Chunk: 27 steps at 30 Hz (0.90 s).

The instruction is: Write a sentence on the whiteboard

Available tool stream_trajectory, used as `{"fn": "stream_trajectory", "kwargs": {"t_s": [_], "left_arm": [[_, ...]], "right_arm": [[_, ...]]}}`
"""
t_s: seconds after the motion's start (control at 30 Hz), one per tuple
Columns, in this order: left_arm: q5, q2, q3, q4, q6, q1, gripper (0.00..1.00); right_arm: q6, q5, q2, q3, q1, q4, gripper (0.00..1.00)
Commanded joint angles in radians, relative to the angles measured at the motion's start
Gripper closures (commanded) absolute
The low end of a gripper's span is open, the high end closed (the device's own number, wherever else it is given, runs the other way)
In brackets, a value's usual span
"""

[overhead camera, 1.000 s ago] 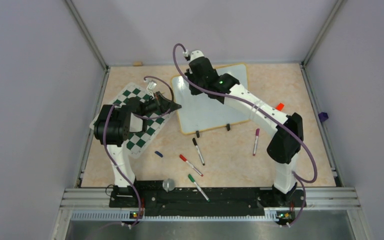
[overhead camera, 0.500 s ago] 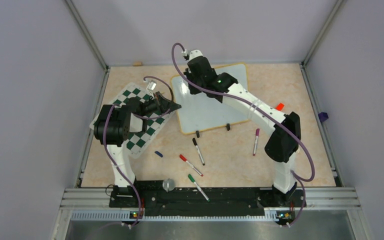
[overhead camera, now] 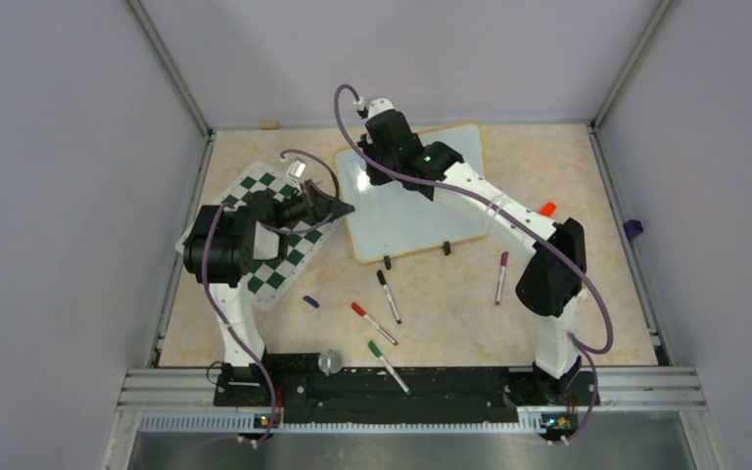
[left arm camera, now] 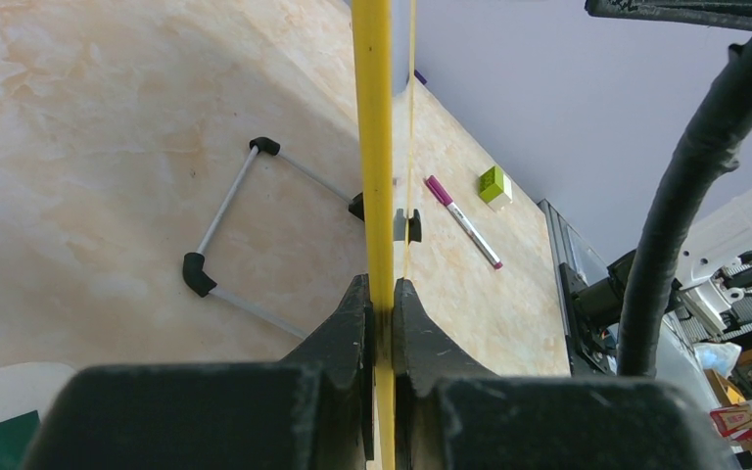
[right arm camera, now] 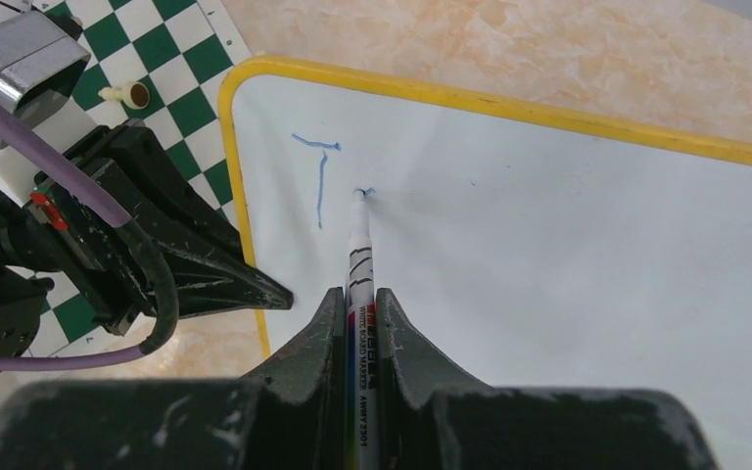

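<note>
Blue ink shows just a T (right arm camera: 319, 176) and a dot on the whiteboard (right arm camera: 548, 245), which lies toward the table's (overhead camera: 431, 294) far edge; most of the sentence is left. Right fingers (right arm camera: 325, 323) clamp the marker (right arm camera: 360, 255), and left fingers (left arm camera: 352, 323) pinch the rim (left arm camera: 372, 147).

This is looking like a robotics lab test cell rather than a home or office. Plain lilac panels (overhead camera: 59, 196) are closing in the bench (overhead camera: 597, 284) on three sides, with aluminium posts (overhead camera: 171, 69) framing them. The left arm (overhead camera: 233, 294) and right arm (overhead camera: 490, 211) are standing bolted to a black rail (overhead camera: 431, 384) at the near edge, trailing purple cables (overhead camera: 606, 315). A whiteboard (overhead camera: 401, 230), a chess mat (overhead camera: 284, 266) and loose markers (overhead camera: 389, 297) are lying out as test props.
</note>
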Motion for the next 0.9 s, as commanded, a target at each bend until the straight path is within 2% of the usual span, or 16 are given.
{"fn": "stream_trajectory", "kwargs": {"t_s": [0.0, 0.87], "left_arm": [[0.028, -0.044, -0.005, 0.124, 0.077, 0.003, 1.0], [0.027, -0.044, -0.007, 0.124, 0.08, 0.002, 1.0]], "right_arm": [[0.004, -0.014, 0.02, 0.049, -0.004, 0.011, 1.0], [0.007, 0.003, 0.014, 0.045, -0.005, -0.058, 1.0]]}}
